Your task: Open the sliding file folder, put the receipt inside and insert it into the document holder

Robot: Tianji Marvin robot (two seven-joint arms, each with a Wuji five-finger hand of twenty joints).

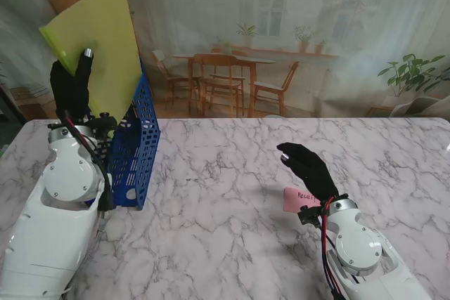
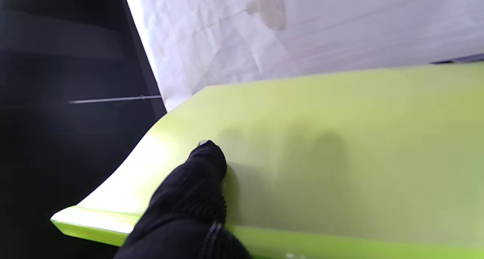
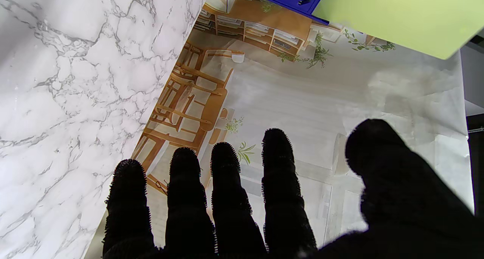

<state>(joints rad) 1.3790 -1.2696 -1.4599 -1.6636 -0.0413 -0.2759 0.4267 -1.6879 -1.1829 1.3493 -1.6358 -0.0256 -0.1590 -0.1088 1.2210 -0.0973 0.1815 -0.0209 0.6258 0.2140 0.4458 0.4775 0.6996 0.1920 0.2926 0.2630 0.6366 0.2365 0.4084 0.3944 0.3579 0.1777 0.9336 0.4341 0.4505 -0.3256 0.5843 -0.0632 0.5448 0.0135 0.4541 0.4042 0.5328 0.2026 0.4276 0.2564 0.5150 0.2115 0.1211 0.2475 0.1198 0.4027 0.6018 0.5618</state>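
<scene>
Reading "RECEIPT", pink receipt lies beside right robot hand.

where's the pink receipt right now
In the stand view the receipt lies on the marble table on the right side, partly hidden under the right hand, far from the blue holder.

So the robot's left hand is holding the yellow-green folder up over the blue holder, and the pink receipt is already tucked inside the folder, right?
Not quite. The left hand does hold the yellow-green folder up over the blue holder, but the pink receipt lies on the table by the right hand, as the stand view shows.
</scene>
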